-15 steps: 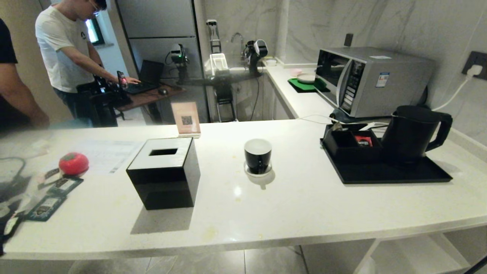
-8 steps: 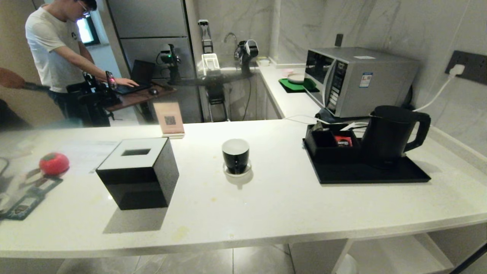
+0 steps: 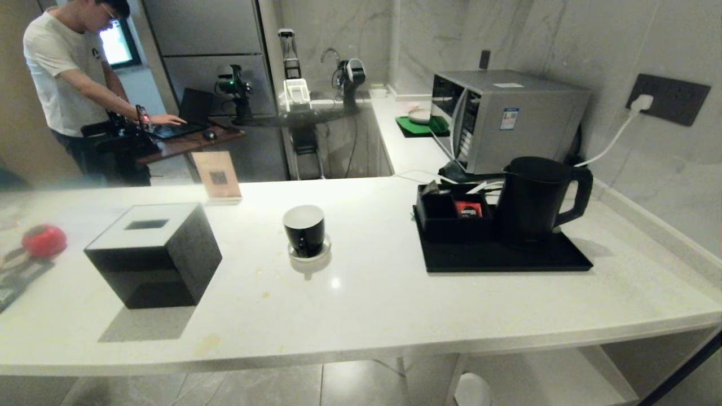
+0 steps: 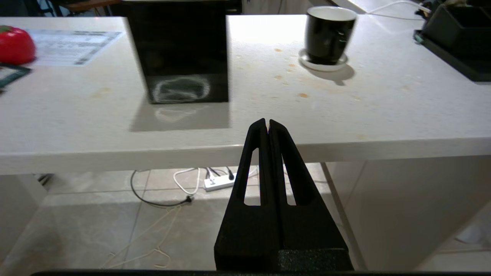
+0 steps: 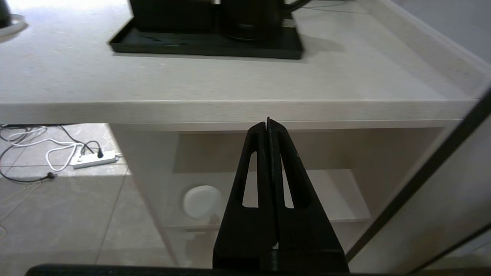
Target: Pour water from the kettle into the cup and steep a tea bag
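The matte black kettle stands on a black tray at the right of the white counter, its handle turned right. The black cup, white inside, sits on a small white saucer mid-counter. A small grey-green pouch, the tea bag, pokes up at the back left corner of the black box on the tray. Neither arm shows in the head view. My left gripper is shut and empty, just short of the counter's front edge, with the cup far ahead. My right gripper is shut and empty below the counter edge, facing the kettle's base.
A black tissue box stands left of the cup, with a red round object and flat packets beyond it. A red sachet lies in the box. A microwave sits behind the tray. A person works at a far desk.
The whole head picture has slid left, so the camera has moved right. Cup, kettle and tissue box keep their places on the counter. A dark-sleeved arm at the left edge is out of view.
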`<state>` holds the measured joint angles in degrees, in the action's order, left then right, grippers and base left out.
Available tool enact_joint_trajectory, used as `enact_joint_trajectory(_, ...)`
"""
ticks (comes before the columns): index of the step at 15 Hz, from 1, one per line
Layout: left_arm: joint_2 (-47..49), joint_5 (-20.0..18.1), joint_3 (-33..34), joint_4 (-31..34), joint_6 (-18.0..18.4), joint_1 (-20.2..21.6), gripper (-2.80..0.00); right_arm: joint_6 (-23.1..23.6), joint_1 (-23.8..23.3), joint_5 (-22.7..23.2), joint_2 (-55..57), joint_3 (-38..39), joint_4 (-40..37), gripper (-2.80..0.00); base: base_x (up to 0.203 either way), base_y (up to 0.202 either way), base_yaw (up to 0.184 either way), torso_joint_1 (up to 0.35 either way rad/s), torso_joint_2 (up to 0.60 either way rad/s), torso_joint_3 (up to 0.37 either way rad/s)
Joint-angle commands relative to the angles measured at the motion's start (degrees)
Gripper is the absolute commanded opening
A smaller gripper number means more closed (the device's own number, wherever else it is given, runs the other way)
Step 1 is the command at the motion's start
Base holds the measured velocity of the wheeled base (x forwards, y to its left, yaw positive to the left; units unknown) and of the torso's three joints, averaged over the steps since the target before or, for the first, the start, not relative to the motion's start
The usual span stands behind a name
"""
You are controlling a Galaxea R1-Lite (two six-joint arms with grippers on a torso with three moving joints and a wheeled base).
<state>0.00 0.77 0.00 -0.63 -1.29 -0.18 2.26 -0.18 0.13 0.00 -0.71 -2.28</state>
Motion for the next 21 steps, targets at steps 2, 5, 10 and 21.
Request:
enact_joint_trajectory(2,0.09,0.02,0.00,0.02,-0.03,0.01,-2.80,0.03,0.01,0.04,0.00,0.00,-0.01,-2.80,0.000,-0.189,0.000,0.003,0.00,0.005)
enact_joint_trajectory(5,0.09,0.02,0.00,0.02,-0.03,0.01,-2.80,0.03,0.01,0.04,0.00,0.09,-0.09,-2.80,0.000,-0.081,-0.002,0.002,0.00,0.000)
enact_joint_trajectory(10,0.09,0.02,0.00,0.02,-0.03,0.01,-2.80,0.03,0.01,0.04,0.00,0.04,-0.01,-2.80,0.000,0.000,0.000,0.000,0.00,0.000)
enact_joint_trajectory(21,0.09,0.02,0.00,0.02,-0.03,0.01,-2.80,0.03,0.01,0.04,0.00,0.18,0.61,-2.80,0.072,0.000,0.000,0.001,0.00,0.001)
